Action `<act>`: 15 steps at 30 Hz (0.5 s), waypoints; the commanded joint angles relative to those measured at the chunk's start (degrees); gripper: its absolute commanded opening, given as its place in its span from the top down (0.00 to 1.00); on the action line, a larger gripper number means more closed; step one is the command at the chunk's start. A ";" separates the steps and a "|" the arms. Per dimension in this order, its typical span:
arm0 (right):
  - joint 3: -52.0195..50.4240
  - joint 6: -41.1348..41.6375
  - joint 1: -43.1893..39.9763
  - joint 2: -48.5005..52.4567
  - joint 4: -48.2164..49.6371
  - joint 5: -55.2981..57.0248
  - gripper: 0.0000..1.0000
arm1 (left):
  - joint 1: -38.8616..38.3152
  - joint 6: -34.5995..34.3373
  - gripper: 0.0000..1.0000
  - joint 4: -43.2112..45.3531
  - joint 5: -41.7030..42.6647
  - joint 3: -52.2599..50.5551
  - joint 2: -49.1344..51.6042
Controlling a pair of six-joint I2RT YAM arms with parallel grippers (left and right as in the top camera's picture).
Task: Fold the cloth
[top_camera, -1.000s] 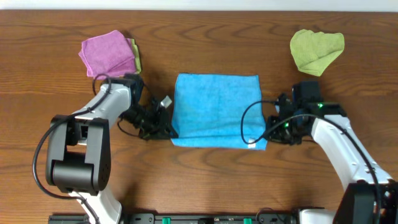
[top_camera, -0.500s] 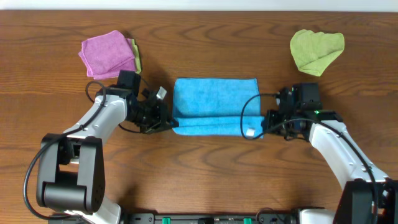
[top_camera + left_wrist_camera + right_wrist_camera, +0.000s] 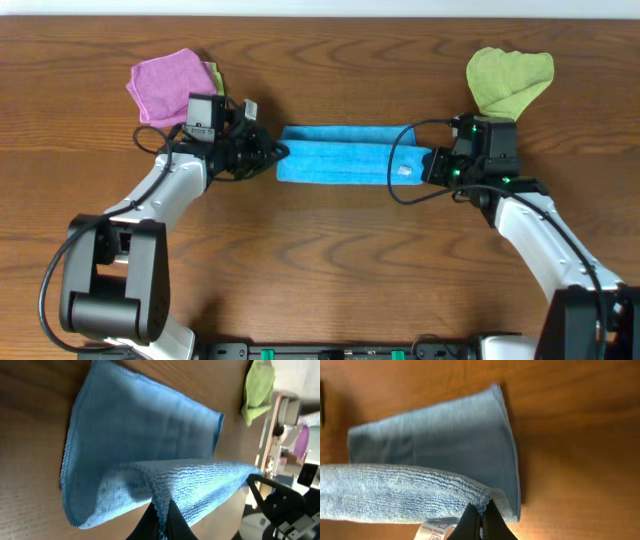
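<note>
Overhead: the cloth (image 3: 340, 165) lies as a narrow strip on the bench (image 3: 320, 270) between the left gripper (image 3: 272, 156) and right gripper (image 3: 425, 166); left wrist: gripper clamps a raised cloth edge; right wrist: gripper clamps likewise, white tag (image 3: 436, 532) just beside it.

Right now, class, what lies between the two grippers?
The blue cloth spans the whole gap in a narrow strip. The left gripper and the right gripper each pinch an end, as the overhead view shows.

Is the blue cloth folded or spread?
Half-folded: the cloth shows as a narrow strip, upper layer pinched by left gripper and right gripper.
</note>
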 commanded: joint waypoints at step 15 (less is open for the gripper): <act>4.81 3.52 0.48 11.98 9.46 6.56 0.98 | 0.00 -9.97 0.94 16.39 -12.28 0.46 7.41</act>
